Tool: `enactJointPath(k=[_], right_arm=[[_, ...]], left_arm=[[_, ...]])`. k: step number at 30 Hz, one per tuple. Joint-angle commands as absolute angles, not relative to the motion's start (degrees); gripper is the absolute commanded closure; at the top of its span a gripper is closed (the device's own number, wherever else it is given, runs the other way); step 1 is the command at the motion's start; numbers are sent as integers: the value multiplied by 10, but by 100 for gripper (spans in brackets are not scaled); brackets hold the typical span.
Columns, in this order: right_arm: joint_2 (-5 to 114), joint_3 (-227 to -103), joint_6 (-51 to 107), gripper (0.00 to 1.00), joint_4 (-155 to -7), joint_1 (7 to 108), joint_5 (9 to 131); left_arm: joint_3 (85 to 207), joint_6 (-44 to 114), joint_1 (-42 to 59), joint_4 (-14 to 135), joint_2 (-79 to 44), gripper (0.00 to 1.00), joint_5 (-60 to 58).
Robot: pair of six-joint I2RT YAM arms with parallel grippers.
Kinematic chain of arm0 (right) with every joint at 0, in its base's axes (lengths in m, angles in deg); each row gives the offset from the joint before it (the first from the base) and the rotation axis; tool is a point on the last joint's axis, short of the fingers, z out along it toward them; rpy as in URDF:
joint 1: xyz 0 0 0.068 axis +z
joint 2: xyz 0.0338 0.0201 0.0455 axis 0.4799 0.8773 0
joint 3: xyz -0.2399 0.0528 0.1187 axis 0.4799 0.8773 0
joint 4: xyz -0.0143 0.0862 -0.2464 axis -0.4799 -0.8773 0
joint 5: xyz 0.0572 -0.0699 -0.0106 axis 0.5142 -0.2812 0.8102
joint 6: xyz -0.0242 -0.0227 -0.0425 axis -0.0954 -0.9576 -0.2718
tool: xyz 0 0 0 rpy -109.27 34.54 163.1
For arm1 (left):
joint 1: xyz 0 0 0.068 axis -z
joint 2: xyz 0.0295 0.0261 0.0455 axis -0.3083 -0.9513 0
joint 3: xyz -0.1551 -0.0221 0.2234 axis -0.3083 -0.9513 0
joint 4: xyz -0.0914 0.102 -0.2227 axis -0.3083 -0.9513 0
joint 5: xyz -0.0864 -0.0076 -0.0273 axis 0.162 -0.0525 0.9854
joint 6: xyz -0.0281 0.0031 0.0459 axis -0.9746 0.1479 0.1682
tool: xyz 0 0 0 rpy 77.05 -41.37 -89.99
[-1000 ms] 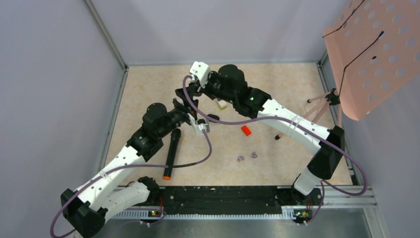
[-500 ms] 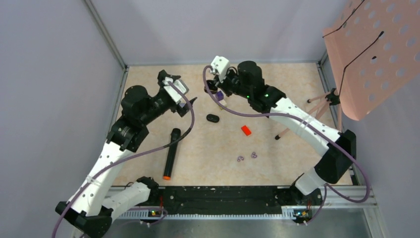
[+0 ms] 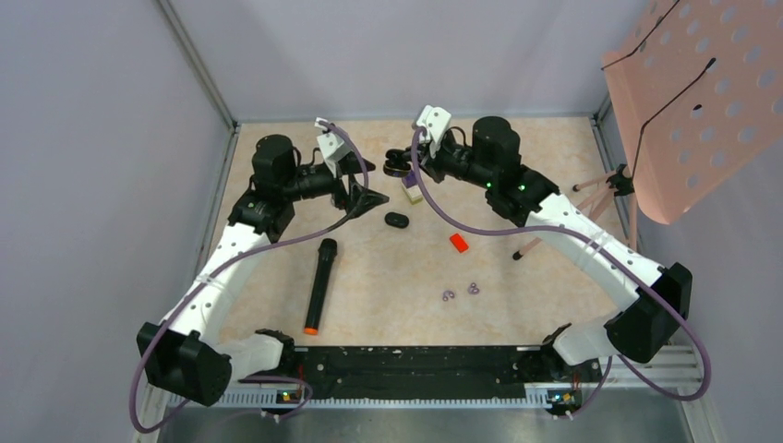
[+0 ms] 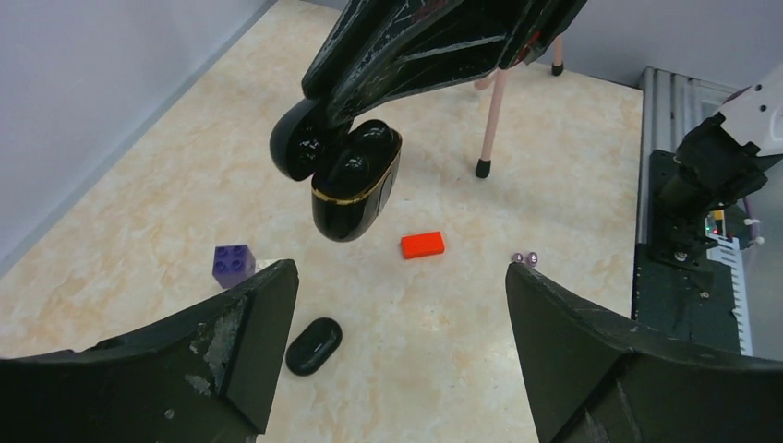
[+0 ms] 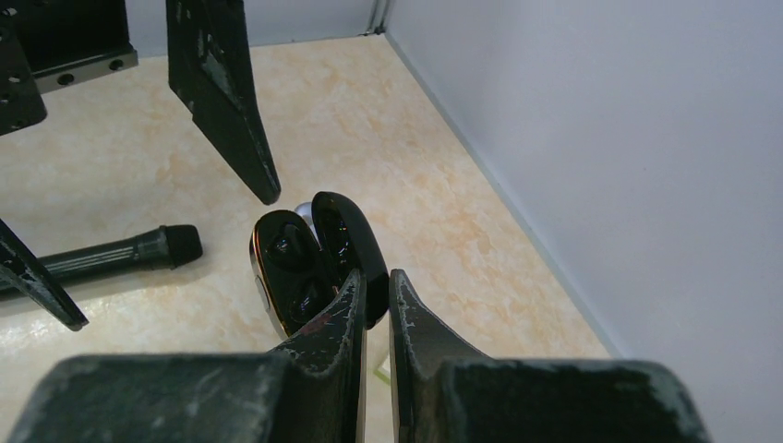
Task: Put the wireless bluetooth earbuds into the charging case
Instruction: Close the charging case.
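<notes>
Both right jaws are clamping an open glossy black charging case (image 4: 355,189) ahead of the wide-apart left jaws.

black microphone (image 3: 319,286), red block (image 3: 459,243), purple rings (image 3: 461,292)

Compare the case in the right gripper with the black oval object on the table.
The case is held above the table by the right gripper; the oval object lies on it. The case stands open, with a gold rim; the oval object is one plain lump. Both are glossy black.
</notes>
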State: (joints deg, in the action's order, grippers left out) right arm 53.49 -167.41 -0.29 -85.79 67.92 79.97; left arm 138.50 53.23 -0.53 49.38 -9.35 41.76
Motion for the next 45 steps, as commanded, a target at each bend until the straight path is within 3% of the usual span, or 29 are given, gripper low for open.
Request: enactJointPath(k=[1,8,13,17,23,25,29,32,38,43,45], right_arm=[[533,-1707,11,100,-844,680,822],[538,-1713,25,100,-848,682,835],[543,-1717,28,100,-849,683,833],[547,-1717,26,100,-849,683,831],[552,-1718,29,100,-851,685,833],[552,-1719,29,100,-853,687,832],[552,-1720,29,100,-856,690,810],[553,-1719,28,100,-857,691,806],[554,-1722,27,100,-858,692,802],[550,-1722,30,100,-858,693,799],[549,-1722,32,100,-860,692,801]], left_arm=[[1373,486,-7,611,-109,13,480],[1386,440,-6,671,-153,22,492],[1393,426,-6,686,-174,41,518],[1395,421,-6,696,-182,65,526],[1393,408,-6,721,-190,76,514],[1391,399,-6,727,-193,76,512],[1388,390,-6,728,-191,49,503],[1388,384,-6,727,-191,47,504],[1395,378,-6,727,-198,62,510],[1397,379,-6,720,-202,66,507],[1398,382,-6,716,-204,78,506]])
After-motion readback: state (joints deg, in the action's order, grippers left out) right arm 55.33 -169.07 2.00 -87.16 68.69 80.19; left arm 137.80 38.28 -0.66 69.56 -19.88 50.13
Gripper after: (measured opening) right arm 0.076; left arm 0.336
